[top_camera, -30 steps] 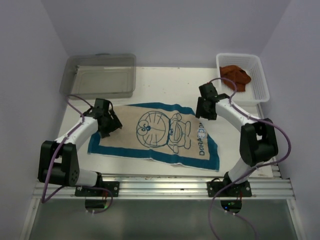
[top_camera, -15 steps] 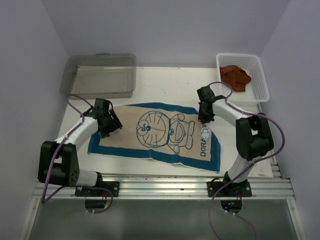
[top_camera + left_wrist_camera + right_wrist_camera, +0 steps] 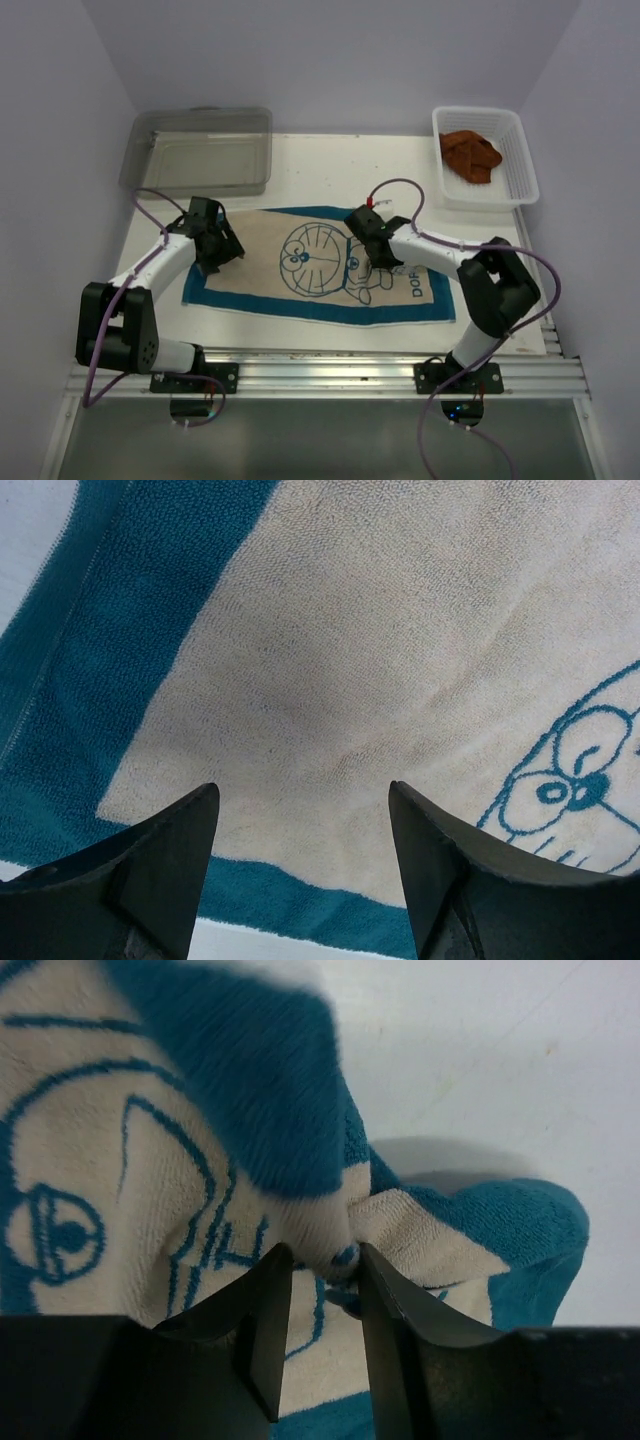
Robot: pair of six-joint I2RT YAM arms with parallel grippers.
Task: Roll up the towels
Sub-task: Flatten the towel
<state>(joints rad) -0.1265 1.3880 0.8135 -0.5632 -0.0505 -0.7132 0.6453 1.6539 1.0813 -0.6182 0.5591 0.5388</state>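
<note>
At mid-surface, the cream towel (image 3: pixel 265 272) lies spread flat, long side running left to right, with blue border and blue cartoon print facing up.

Left claw (image 3: pixel 217 247) sits low over the towel's left end. In the left wrist view its fingers (image 3: pixel 160 860) stand well apart, with bare cream towel (image 3: pixel 350 630) and a strip of blue border between them; nothing is held.

Right claw (image 3: pixel 367 243) is over the towel's middle, beside the printed figure. In the right wrist view the right claw (image 3: pixel 318 1260) is clamped on a bunched fold of cloth: cream pile and blue edge are pinched between the fingers (image 3: pixel 262 1300). A flap of blue border is raised and lapped over the printed figure's body.

Rust towel (image 3: pixel 470 155) lies crumpled inside the white basket (image 3: pixel 487 201) at the far right corner of the surface (image 3: pixel 330 170), well apart from both claws.

Clear bin (image 3: pixel 200 122) stands at the far left corner.
</note>
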